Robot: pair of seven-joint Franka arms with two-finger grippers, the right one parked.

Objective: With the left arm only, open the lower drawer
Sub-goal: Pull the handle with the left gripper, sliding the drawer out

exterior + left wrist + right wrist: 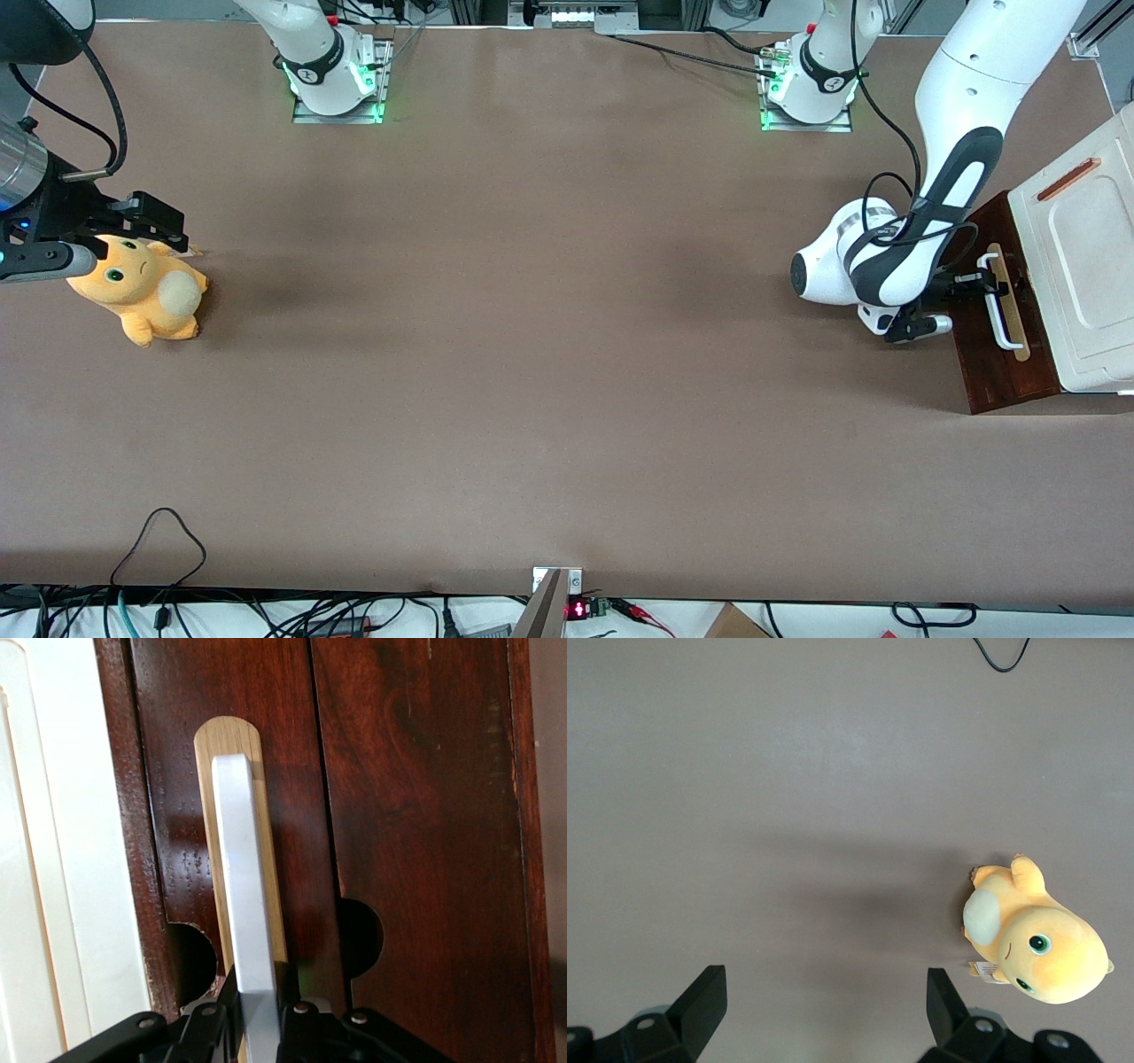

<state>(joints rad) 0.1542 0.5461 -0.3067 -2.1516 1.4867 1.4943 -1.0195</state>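
The lower drawer (985,359) shows its dark reddish-brown wooden front (177,771) at the working arm's end of the table. A white bar handle (1002,310) runs along a pale tan strip (229,735) on that front. The glossy white left arm (943,177) reaches down to it. Its black gripper (978,284) is shut on the handle (241,868) near the end farther from the front camera. In the left wrist view the gripper (259,997) has one finger pressed against each side of the bar. A second dark panel (425,815) lies beside the handled one.
The white cabinet top (1091,266) with a small copper handle (1068,178) sits above the drawer fronts. An orange plush toy (142,291) lies toward the parked arm's end of the table. Cables (159,540) trail at the table edge nearest the front camera.
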